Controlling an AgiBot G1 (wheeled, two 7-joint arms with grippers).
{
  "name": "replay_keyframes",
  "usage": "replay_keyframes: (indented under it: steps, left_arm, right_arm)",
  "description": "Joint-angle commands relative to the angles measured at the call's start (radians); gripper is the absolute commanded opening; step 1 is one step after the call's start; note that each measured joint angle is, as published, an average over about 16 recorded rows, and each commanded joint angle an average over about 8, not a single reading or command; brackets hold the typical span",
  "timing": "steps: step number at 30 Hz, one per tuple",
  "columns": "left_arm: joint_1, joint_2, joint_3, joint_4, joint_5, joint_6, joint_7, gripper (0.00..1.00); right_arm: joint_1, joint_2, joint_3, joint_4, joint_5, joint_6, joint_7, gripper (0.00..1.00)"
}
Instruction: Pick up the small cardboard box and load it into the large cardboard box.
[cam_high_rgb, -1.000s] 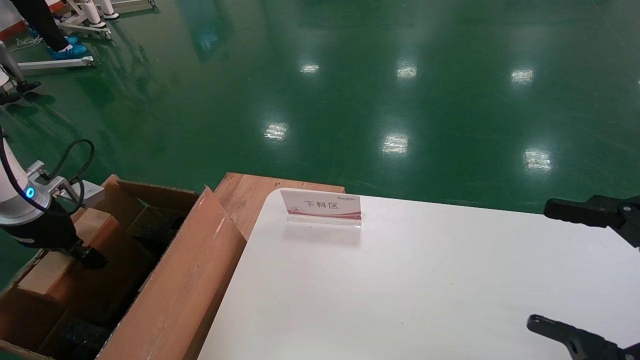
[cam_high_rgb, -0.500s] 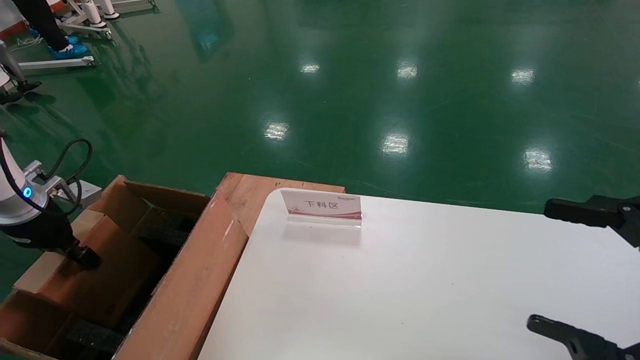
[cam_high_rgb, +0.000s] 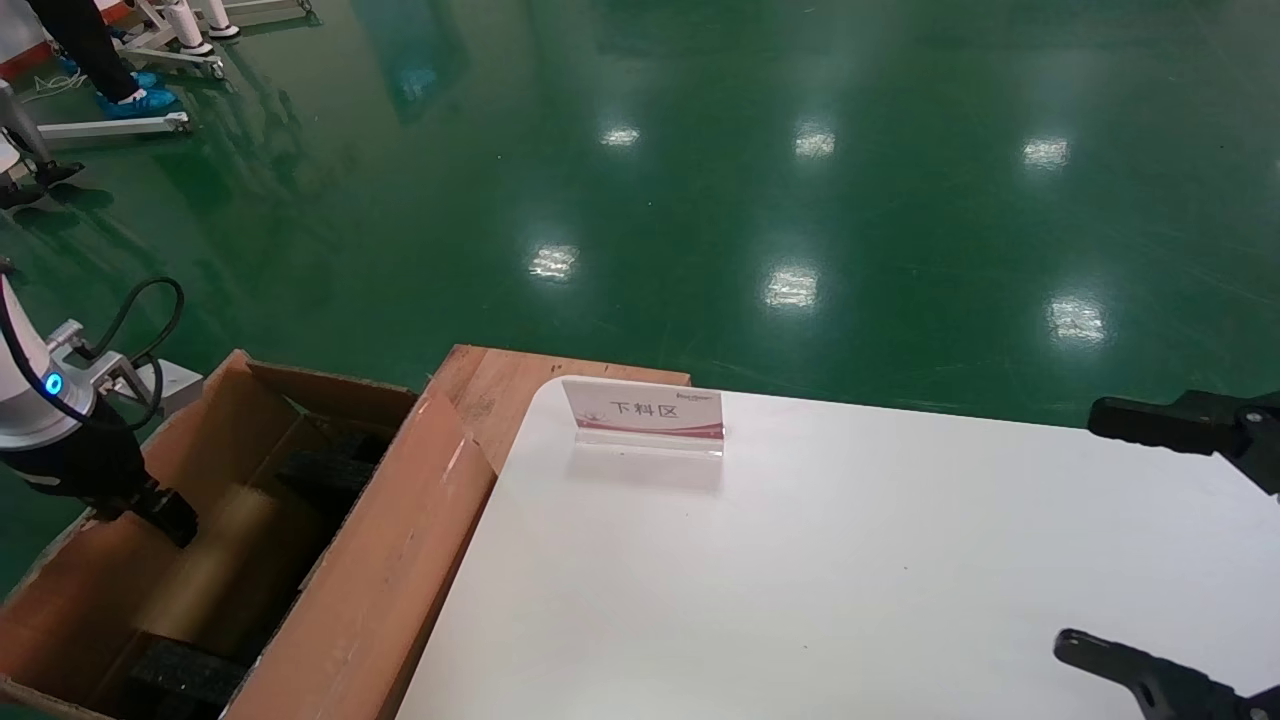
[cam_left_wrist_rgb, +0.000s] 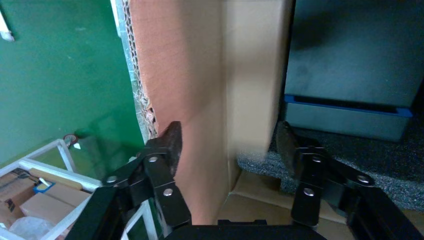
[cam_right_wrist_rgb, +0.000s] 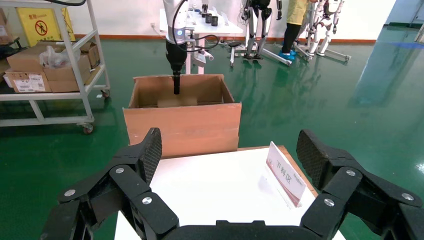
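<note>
— Locating the small box (cam_high_rgb: 215, 575)?
— Finding it down inside the big box (cam_high_rgb: 370, 560), just below the left claw (cam_high_rgb: 170, 512).
— Pinching it?
— Seemingly not. Seeing the fingers (cam_left_wrist_rgb: 170, 145) spread apart in the left wrist view, flanking the small box on both sides; not managing to tell whether either one is touching. Judging it loose rather than clamped.
— Sizing up the handling?
— Guessing light, stiff, dry cardboard: hardly fragile, hardly slippery. If regripping, taking hold across the two broad reddish faces, near mid-length, to avoid tipping. Expecting a gentle landing on the black foam (cam_high_rgb: 330, 470).
— And the right claw (cam_right_wrist_rgb: 230, 150)?
— Hovering wide open over the white table (cam_high_rgb: 800, 560), holding nothing.
</note>
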Motion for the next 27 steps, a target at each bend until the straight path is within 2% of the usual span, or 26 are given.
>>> replay_keyframes:
  steps: [1,6,10,18,23,27]
  left_arm:
    - [0.002,-0.001,0.000,0.001,-0.001,0.001,-0.004,1.00]
    - [-0.033,0.004,-0.006,-0.030,0.004,-0.014,0.035,1.00]
    - [-0.116,-0.025,-0.029,-0.119,-0.003,-0.042,0.111,1.00]
    - [-0.358,-0.220,-0.109,-0.479,-0.030,-0.119,0.271,1.00]
    - [-0.467,-0.344,-0.138,-0.714,-0.013,-0.164,0.297,1.00]
    - [-0.502,-0.392,-0.148,-0.820,0.005,-0.182,0.293,1.00]
  right_arm:
    - [0.000,0.000,0.000,0.000,0.000,0.000,0.000,1.00]
    - [0.000,0.000,0.000,0.000,0.000,0.000,0.000,1.00]
    - [0.000,0.000,0.000,-0.001,0.000,0.000,0.000,1.00]
    - [0.001,0.000,-0.001,-0.001,0.000,0.000,-0.001,1.00]
    - [0.001,0.000,-0.001,-0.001,0.000,0.000,-0.001,1.00]
    - [0.000,0.000,-0.001,-0.001,0.000,0.000,-0.001,1.00]
